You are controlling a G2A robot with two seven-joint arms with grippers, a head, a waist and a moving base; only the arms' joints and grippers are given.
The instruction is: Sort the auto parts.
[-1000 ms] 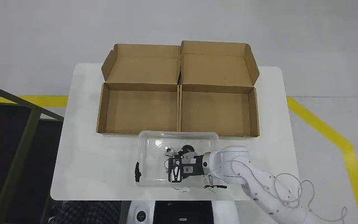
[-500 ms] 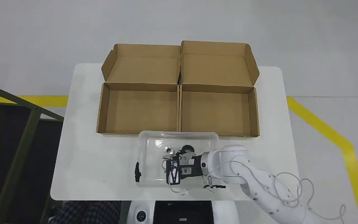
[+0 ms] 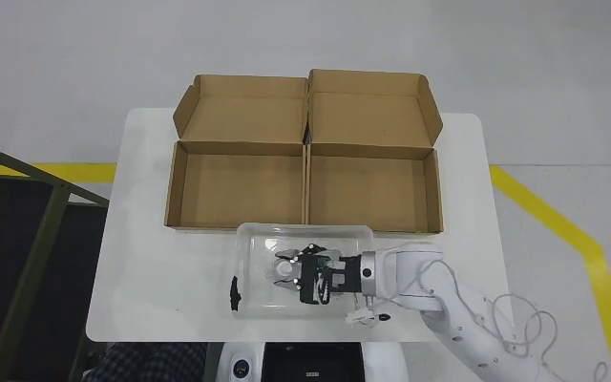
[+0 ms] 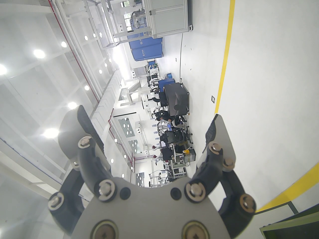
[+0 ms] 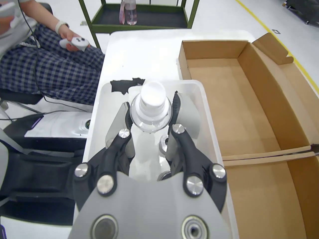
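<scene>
The right claw [image 5: 150, 103] is pinching a white round part [image 5: 152, 94] over the clear bin [image 5: 208, 116], the left claw [image 4: 149, 115] gaping open.

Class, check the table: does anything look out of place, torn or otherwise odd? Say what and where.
One thing: a ragged black scrap sits at the end wall of the clear plastic bin, beyond the right tool, which grips a white-capped clear round part. The scrap's torn outline looks odd; I cannot tell what it is.
</scene>
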